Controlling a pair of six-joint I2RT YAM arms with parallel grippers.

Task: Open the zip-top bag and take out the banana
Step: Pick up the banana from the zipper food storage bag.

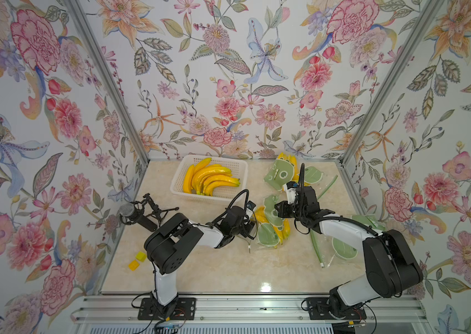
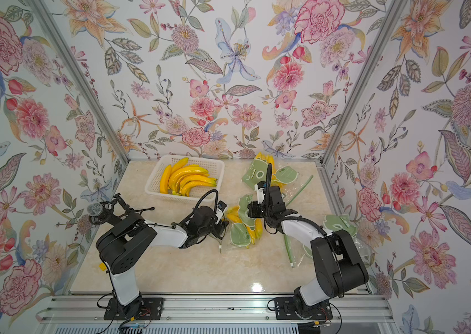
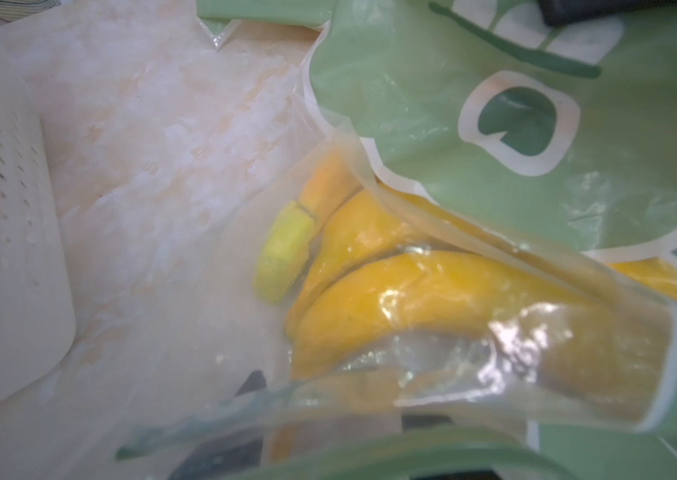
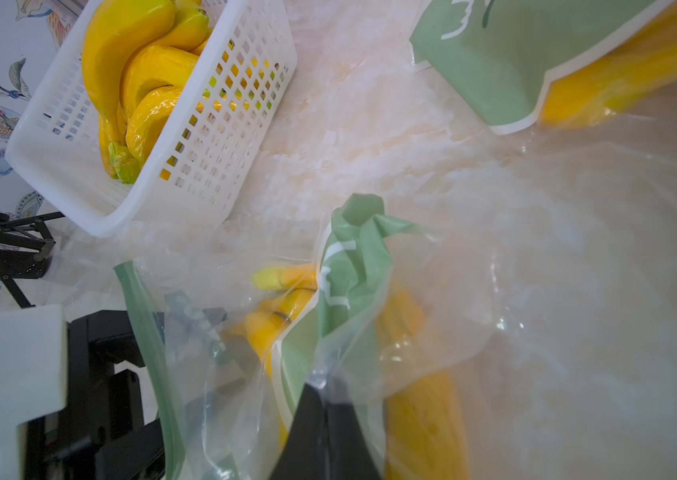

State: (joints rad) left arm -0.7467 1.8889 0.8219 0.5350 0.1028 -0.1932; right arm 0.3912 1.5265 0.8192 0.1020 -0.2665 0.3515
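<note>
Clear crinkled zip-top bag (image 1: pixel 267 235), green leaf print; glossy curved yellow banana (image 3: pixel 432 299) inside; right gripper (image 4: pixel 324 399) clamped on film; left gripper (image 1: pixel 251 225) jaws: cannot tell.

White basket (image 1: pixel 178 175) at back; microphone (image 1: pixel 128 211), yellow blocks (image 1: pixel 141 256) beside wall.

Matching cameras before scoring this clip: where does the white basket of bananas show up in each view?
In a top view: white basket at the back of the table, left of centre.
In a top view: same spot, slightly further left in the picture.
Left wrist: only its perforated wall, along the picture's left edge.
Right wrist: upper left of the picture, bananas inside.
Shared landmark: the green-printed zip-top bag.
</note>
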